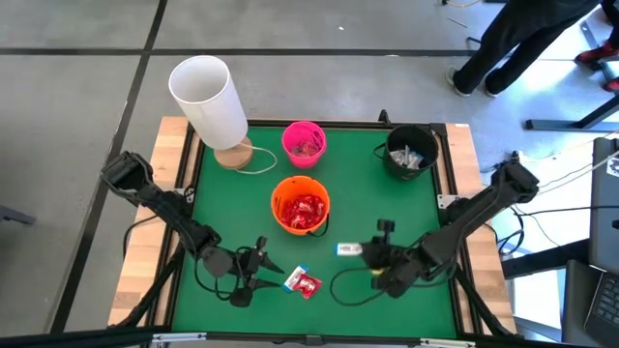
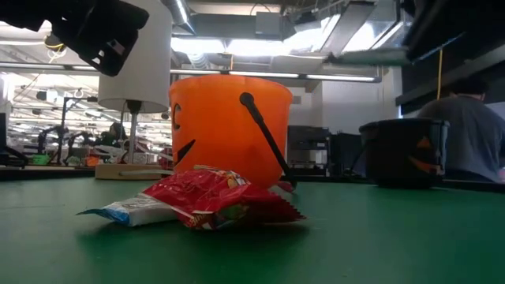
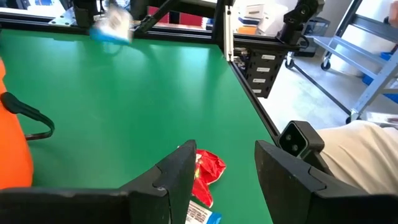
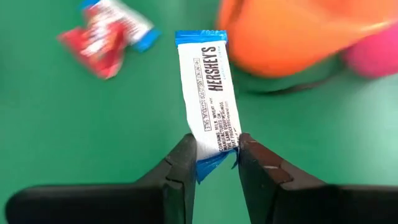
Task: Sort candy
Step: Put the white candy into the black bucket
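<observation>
My right gripper (image 4: pixel 213 163) is shut on a white candy bar with blue ends (image 4: pixel 208 87), lifted above the green table (image 1: pixel 222 208) near the orange bucket (image 1: pixel 301 205). A red-wrapped candy (image 1: pixel 306 283) lies on the mat beside a white-and-blue one (image 2: pixel 130 210), which the red one partly overlaps. My left gripper (image 3: pixel 224 180) stands open just left of these two, its fingers apart and touching nothing. Red candies fill the orange bucket; the pink bucket (image 1: pixel 304 141) and the black bucket (image 1: pixel 410 152) also hold some. My right gripper pinches the white bar's near blue end (image 4: pixel 214 155) between its two fingers. The fingers slant down from the table's right side and lie along the bar. The bar sticks out ahead of the fingertips, clear of the mat.
A white cylinder on a wooden foot (image 1: pixel 208 97) stands at the far left corner. The three buckets stand in the table's far half. A black cord (image 1: pixel 348 288) loops out from my right arm above the table. A person (image 1: pixel 527 39) stands beyond the far right corner.
</observation>
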{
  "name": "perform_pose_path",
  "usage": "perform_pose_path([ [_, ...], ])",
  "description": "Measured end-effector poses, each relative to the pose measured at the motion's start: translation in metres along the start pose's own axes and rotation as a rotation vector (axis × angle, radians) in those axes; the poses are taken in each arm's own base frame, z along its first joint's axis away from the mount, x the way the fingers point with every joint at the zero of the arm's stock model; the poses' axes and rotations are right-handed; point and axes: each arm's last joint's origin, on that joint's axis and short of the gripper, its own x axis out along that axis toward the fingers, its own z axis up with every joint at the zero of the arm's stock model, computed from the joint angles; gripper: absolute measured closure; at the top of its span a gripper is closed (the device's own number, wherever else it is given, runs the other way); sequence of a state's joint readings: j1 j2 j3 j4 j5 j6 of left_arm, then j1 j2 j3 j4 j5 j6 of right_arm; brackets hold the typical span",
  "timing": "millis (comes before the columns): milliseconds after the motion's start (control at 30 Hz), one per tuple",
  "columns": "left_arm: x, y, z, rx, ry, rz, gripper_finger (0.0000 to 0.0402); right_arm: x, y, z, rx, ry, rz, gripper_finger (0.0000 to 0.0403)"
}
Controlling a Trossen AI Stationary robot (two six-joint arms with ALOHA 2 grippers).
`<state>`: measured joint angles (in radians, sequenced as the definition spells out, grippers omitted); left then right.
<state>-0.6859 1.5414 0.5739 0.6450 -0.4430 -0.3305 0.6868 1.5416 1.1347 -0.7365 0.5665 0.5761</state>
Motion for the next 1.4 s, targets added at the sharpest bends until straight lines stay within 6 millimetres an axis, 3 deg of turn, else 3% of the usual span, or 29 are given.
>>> perform_pose_path([
  [200,0.001,0.002,0.001,-0.002,-0.002,0.007,0.0242,-0.024,-0.032,0.006,0.024,-0.13,-0.222,0.0311],
  [400,0.001,0.002,0.001,-0.002,-0.001,0.007,0.0242,-0.018,-0.078,0.018,0.125,-0.1,-0.37,0.0311],
  [633,0.001,0.002,0.001,-0.002,-0.001,0.007,0.0242,0.002,-0.154,0.01,0.301,0.183,-0.566,0.0311],
  [833,0.001,0.002,0.0,0.001,0.003,0.008,0.0242,-0.001,-0.206,-0.008,0.402,0.427,-0.7,0.0311],
  [1100,0.001,0.002,0.0,0.002,0.006,0.01,0.0242,-0.016,-0.241,-0.024,0.487,0.566,-0.789,0.031],
  [1400,0.001,0.002,0.0,0.002,0.006,0.01,0.0242,-0.018,-0.258,-0.029,0.439,0.63,-0.808,0.0298],
])
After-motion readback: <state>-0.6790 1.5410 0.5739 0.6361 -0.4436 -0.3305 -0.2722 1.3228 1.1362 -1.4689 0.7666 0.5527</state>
